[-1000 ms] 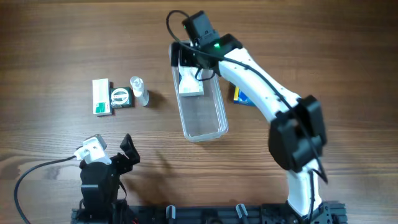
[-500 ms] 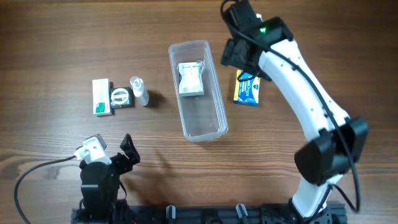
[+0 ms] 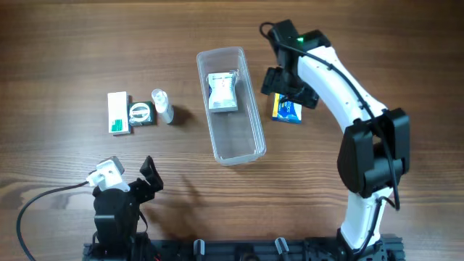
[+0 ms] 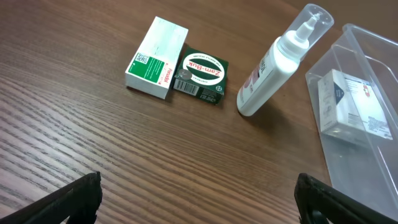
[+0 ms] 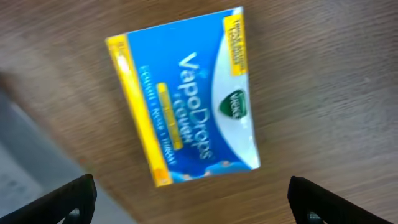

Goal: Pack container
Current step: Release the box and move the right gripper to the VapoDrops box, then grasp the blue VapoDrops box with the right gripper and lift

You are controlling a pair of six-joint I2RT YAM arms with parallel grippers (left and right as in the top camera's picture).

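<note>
Right gripper [image 5: 193, 202], fingers wide open, hovers over the blue box [image 5: 186, 96] beside the container [image 3: 235, 138].
Centre your fingers across its width before closing; left gripper [image 4: 199, 202] sits open.

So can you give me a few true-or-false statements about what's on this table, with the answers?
1. The clear tub holds a white packet. True.
2. The blue box lies inside the tub. False: it lies beside the tub.
3. The right gripper is open above the blue box. True.
4. The spray bottle stands upright. True.
5. The left gripper holds the green box. False: it is open and empty.
</note>
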